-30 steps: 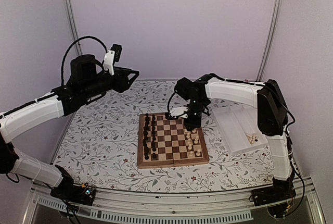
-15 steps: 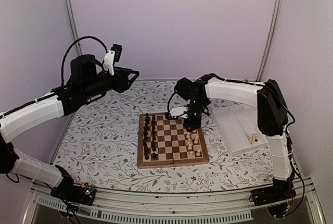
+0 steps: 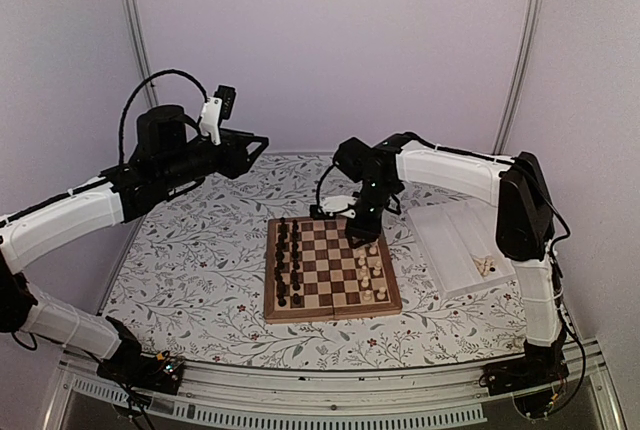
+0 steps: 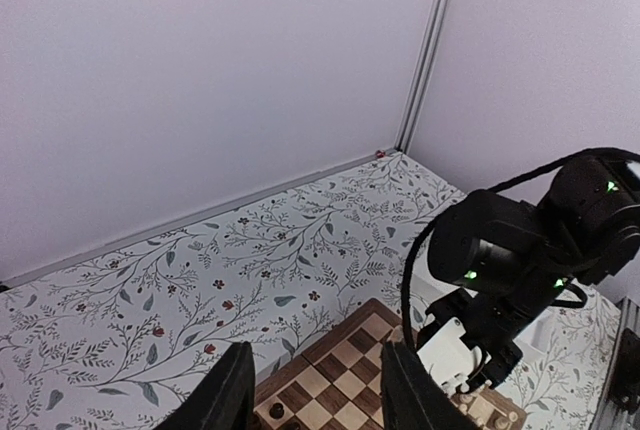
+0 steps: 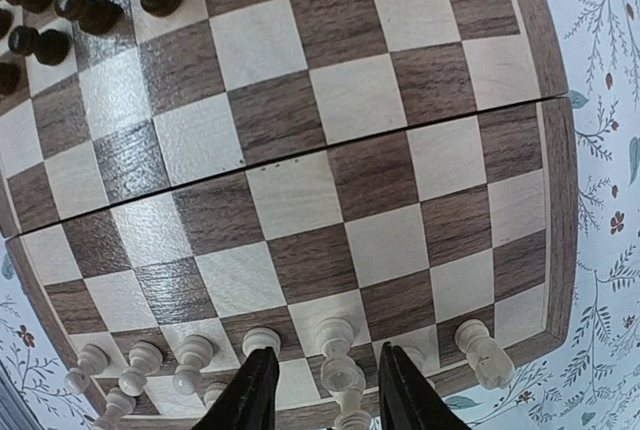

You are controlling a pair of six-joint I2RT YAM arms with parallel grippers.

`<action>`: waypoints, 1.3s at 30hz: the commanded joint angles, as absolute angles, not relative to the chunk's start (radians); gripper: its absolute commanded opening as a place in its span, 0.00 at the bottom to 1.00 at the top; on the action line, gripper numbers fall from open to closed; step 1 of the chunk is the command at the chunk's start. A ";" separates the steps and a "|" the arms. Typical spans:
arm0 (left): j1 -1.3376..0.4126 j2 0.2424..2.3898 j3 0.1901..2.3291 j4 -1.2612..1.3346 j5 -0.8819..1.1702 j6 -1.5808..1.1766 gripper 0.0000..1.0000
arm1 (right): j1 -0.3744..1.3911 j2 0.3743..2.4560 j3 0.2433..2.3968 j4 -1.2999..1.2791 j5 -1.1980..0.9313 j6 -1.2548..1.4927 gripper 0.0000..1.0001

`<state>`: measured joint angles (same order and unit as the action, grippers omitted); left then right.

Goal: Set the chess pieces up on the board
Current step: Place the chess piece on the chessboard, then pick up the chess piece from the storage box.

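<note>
R jaws are sitting part-open, straddling one of the chess pieces [image 5: 338, 340] at edge of the board [image 5: 350, 100], gripping nothing; L jaws hanging open, empty. Pcs light, stiff, tippy: pinching mid-stem looking safest.

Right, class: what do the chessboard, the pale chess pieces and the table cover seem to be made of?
Chessboard: wood, satin finish; grain streaks show in the dark squares. Pale chess pieces: probably light turned wood, though smooth matte cream could be plastic. Table cover: likely printed cloth or vinyl, given the flat floral pattern.
</note>
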<state>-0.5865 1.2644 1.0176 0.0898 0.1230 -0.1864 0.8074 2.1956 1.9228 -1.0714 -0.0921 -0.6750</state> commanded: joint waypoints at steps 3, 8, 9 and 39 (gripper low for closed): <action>-0.577 1.308 1.013 0.095 0.161 -0.173 0.46 | 0.790 2.076 1.955 -1.075 -0.156 -0.657 0.40; -0.578 1.342 1.020 0.097 0.222 -0.171 0.46 | 0.661 1.920 1.799 -1.018 -0.165 -0.630 0.41; -0.578 1.348 1.021 0.099 0.238 -0.170 0.45 | 0.619 1.886 1.747 -0.990 -0.163 -0.628 0.41; -0.584 1.410 1.034 0.101 0.337 -0.167 0.44 | 0.092 1.678 1.006 -0.732 -0.108 -0.743 0.23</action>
